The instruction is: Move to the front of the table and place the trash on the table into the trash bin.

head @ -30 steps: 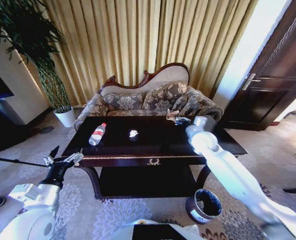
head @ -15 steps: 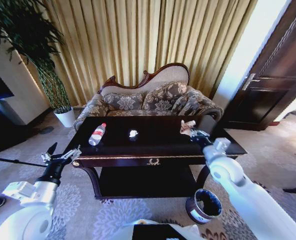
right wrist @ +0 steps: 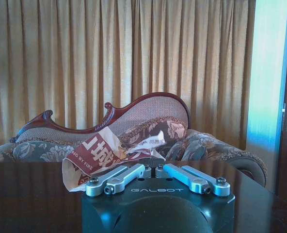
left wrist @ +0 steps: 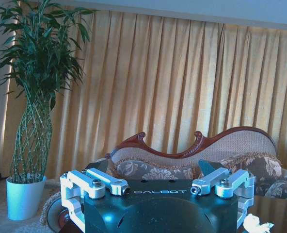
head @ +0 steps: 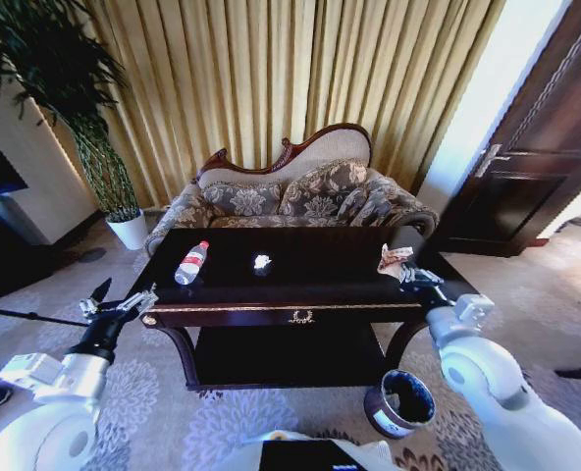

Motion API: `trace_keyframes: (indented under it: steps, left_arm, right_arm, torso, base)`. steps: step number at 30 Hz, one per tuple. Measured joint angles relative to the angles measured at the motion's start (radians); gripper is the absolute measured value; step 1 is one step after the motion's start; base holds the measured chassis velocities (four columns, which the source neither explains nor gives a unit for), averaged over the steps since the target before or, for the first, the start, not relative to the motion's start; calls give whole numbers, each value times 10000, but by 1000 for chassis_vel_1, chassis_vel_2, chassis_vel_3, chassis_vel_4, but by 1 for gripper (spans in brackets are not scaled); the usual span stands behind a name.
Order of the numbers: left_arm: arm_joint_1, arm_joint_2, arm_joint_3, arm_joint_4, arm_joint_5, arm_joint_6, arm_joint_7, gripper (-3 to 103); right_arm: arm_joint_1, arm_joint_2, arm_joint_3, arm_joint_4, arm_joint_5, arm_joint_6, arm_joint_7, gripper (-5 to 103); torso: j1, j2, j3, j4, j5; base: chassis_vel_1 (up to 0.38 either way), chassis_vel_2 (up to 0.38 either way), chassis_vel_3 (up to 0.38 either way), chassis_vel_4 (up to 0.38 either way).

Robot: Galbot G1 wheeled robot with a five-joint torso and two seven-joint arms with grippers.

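The dark glossy table stands in front of me. A clear bottle with a red cap lies on its left part, and a small crumpled white paper sits near the middle. My right gripper hovers over the table's front right corner, shut on a crumpled wrapper with red lettering. The round dark trash bin stands on the carpet below, by the table's right leg. My left gripper is open and holds nothing, just off the front left corner.
A floral sofa with a carved wooden back stands right behind the table. A potted plant is at the back left and a dark door at the right. Gold curtains cover the far wall. Patterned carpet surrounds the table.
My right gripper has drawn back from the table's far right toward its front right corner, carrying the wrapper. The left gripper has barely shifted.
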Motion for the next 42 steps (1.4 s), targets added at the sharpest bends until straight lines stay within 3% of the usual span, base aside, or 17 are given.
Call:
trace_keyframes:
  steps: [10, 18, 24, 34, 38, 42]
  left_arm:
    - [23, -44, 11, 0, 106, -25, 19, 100]
    - [-57, 25, -168, 8, 1626, 275, -3, 100]
    - [-90, 38, -168, 154, 1727, 297, 4, 100]
    - [-62, -9, -148, 269, 1635, 246, 31, 100]
    - [-59, -39, -112, 290, 1629, 232, 82, 100]
    - [84, -120, -47, 202, 1611, 106, 145, 100]
  right_arm:
    - [-54, 294, -348, -28, -409, -2, 42, 0]
    - [-213, 649, -490, -594, -692, -104, 50, 0]
    - [-390, 929, -350, -1364, -1018, -17, -87, 0]
    - [-540, 1340, -206, -3626, -1264, 131, -507, 0]
    - [257, 1488, -770, -5234, -1487, 52, -497, 0]
    - [1643, 1748, -1497, -7677, -2641, 65, -518, 0]
  torso:
    - [-9, 4, -4, -1, 1]
    - [-4, 1, 1, -1, 1]
    - [9, -6, 4, 0, 1]
    - [-9, 5, -3, -2, 0]
    - [-5, 2, -1, -1, 3]
    - [-2, 1, 0, 4, 3]
  base:
    - [191, -169, -167, 156]
    - [65, -58, -59, 60]
    - [-42, 31, 37, -24]
    - [0, 0, 0, 0]
    - [0, 0, 0, 0]
    - [0, 0, 0, 0]
